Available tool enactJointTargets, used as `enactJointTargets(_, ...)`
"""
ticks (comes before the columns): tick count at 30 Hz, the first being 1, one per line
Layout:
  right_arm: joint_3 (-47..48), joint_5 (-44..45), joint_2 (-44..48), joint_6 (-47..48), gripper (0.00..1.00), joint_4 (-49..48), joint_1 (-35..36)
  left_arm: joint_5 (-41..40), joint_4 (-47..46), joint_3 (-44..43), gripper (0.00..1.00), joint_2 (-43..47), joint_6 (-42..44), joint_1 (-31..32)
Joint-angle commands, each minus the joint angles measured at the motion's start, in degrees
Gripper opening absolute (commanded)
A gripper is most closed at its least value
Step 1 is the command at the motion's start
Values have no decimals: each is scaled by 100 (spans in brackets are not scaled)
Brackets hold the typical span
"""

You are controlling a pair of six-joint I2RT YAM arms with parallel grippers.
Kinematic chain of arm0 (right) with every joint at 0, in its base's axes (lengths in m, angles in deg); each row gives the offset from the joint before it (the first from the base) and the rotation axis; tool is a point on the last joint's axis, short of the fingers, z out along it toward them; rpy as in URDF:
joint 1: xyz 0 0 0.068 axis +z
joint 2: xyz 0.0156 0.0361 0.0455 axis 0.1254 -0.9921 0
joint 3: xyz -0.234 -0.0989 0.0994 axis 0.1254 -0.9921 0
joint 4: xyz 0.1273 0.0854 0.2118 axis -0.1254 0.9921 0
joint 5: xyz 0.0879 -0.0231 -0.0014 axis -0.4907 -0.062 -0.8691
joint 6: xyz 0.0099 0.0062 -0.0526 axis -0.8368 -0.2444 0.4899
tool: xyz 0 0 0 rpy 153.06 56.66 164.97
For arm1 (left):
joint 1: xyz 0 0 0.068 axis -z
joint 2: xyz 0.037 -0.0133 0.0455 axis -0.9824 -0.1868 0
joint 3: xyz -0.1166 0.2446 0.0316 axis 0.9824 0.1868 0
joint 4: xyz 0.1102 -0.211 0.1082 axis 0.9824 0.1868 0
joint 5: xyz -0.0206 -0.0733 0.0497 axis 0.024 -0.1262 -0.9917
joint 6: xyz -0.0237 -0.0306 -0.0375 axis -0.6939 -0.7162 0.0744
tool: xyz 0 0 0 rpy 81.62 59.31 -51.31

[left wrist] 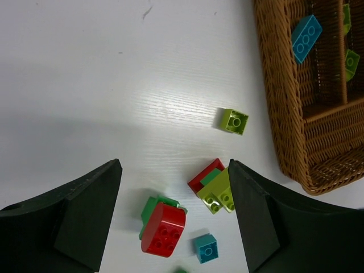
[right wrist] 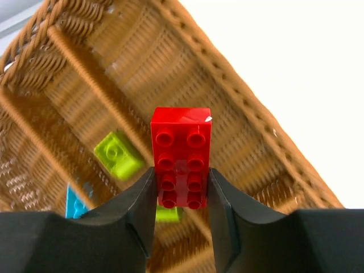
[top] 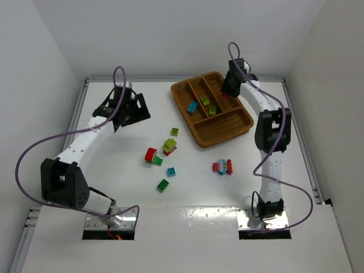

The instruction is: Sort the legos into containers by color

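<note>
My right gripper [right wrist: 181, 190] is shut on a red eight-stud brick [right wrist: 181, 142] and holds it above the wicker tray [right wrist: 244, 119]. From above, it [top: 230, 91] hangs over the tray's right long section [top: 232, 102]. The tray holds a cyan brick [top: 193, 106] and two yellow-green bricks [top: 205, 100]. My left gripper [left wrist: 174, 170] is open and empty above loose bricks: a red-and-green clump [left wrist: 164, 227], a yellow-green-and-red clump [left wrist: 216, 187], a small cyan brick [left wrist: 205, 248] and a small yellow-green brick [left wrist: 234, 121].
A green brick [top: 162, 185] and a red-and-cyan clump [top: 223, 166] lie nearer the arm bases. The tray's crosswise section [top: 224, 126] faces the bricks. White walls close in the table on three sides.
</note>
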Motion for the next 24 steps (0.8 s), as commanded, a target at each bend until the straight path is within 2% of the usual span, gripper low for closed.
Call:
enactJointTargets(1,921,277,-463,-226,39,290,-24,125,-82,-99,82,-112,121,-123)
enactJointTargets(3,1080,365,-604,-279,54,291,-77,-155,67,-230,88,-165,121,-123)
enactJointTargets(5,1186,251,-665,-279,63,369,-77,-340,68,-231,92,-42,173,-123)
enactJointTargets(9,898,356,-80,-122,64,432,-7,-516,225,-231,93,143,235,-123)
enactJointTargets(11,178,295,386,-121,59,248,116,-569,287,-108,93,274,235,-123)
enactJointTargets(12,-503,233,667,-69,56,151,238,-631,287,-108,93,275,235,-123)
enactJointTargets(13,-910,85,1305,-16,53,-93,474,-683,348,-21,93,431,174,-176)
enactJointTargets(16,-2484,-56,2249,54,52,-341,1116,-1262,585,146,89,590,-256,-255)
enactJointTargets(17,-2862,-188,2774,176,52,-446,1701,-1360,638,199,89,591,-353,-316)
enactJointTargets(19,-3774,-286,3147,178,60,-606,2363,-1361,788,305,89,653,-406,-597)
enactJointTargets(20,-3997,-347,3340,178,63,-606,3027,-1361,858,305,89,653,-467,-746)
enactJointTargets(21,-4295,-347,3394,178,67,-553,3330,-1361,911,305,89,713,-468,-747)
enactJointTargets(24,-4640,-504,3334,-173,73,-683,4219,-1300,911,454,89,977,-468,-879)
